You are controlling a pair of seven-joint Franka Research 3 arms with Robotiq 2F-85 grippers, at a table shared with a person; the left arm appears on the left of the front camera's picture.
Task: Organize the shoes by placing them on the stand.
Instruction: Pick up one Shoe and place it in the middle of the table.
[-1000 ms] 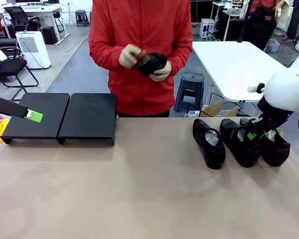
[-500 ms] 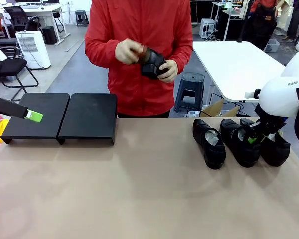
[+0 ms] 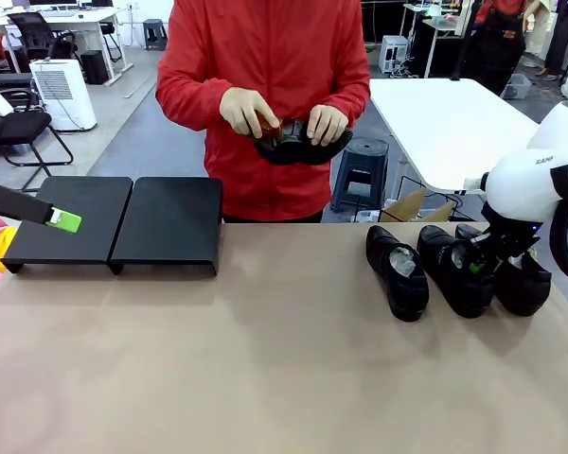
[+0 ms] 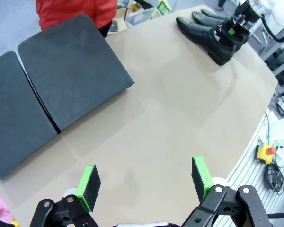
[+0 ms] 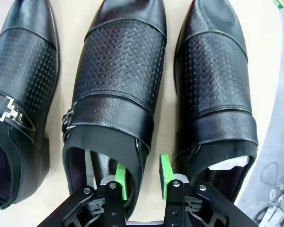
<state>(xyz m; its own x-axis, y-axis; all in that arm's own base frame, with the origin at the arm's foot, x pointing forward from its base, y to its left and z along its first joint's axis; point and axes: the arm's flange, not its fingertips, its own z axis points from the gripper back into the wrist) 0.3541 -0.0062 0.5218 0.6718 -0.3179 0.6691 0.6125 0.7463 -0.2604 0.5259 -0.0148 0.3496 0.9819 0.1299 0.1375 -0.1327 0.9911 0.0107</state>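
Front view: the person [image 3: 265, 57] has turned their shoe [image 3: 303, 147] flat now. Your right gripper [image 5: 142, 170] still straddles the middle shoe [image 5: 118, 80] at its collar, can't tell if it's pinching. Left gripper [image 4: 144, 170] stays spread.

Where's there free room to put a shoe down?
The stand is bare, as is the tabletop between it and the shoes. The right end is crowded: three shoes side by side, the right end effector among them.

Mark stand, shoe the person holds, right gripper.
stand [image 3: 170, 213], front view, top of one section.
held shoe [image 3: 296, 148], front view, its middle.
right gripper [image 5: 142, 165], right wrist view, midway between fingertips.
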